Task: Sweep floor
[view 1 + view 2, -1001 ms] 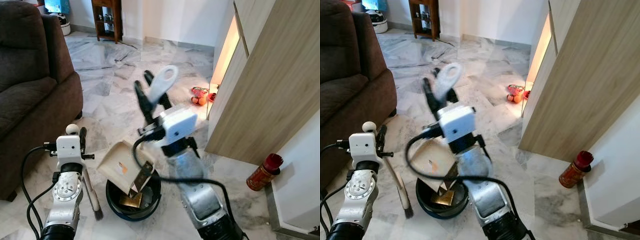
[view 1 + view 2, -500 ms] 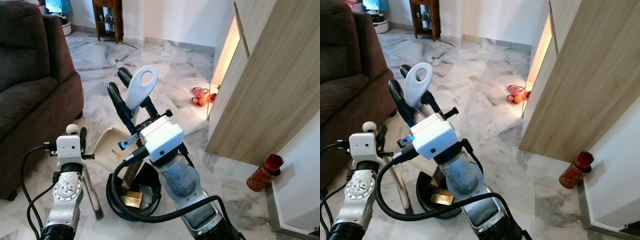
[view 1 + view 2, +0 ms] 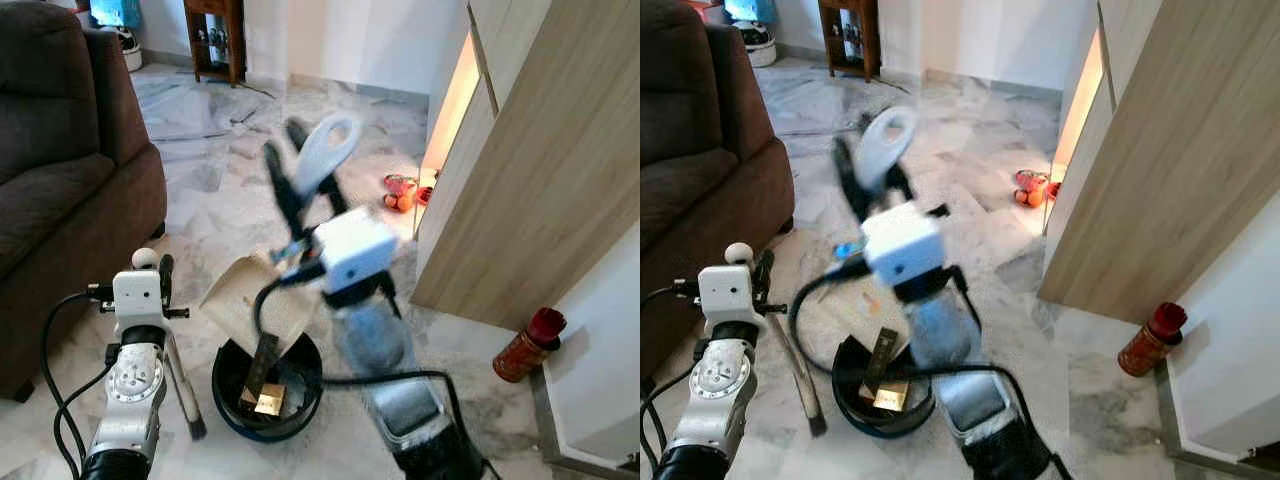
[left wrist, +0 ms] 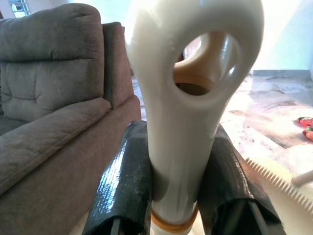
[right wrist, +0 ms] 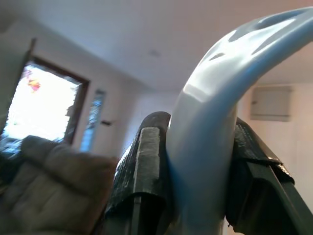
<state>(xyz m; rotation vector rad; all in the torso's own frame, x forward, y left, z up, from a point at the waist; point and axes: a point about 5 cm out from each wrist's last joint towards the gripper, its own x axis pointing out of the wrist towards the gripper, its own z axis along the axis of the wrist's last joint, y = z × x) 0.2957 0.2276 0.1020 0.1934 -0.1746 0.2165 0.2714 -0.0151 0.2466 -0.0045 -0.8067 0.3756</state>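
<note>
Place: home living room
Seating: brown sofa [image 3: 60,160]
Floor: marble floor [image 3: 230,150]
Furniture: wooden cabinet [image 3: 530,170], shelf [image 3: 213,40]

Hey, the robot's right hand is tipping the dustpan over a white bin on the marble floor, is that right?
Not quite. The bin is black, not white, as the left eye view shows. The rest holds: the right hand is tipping the dustpan over it on the marble floor.
</note>
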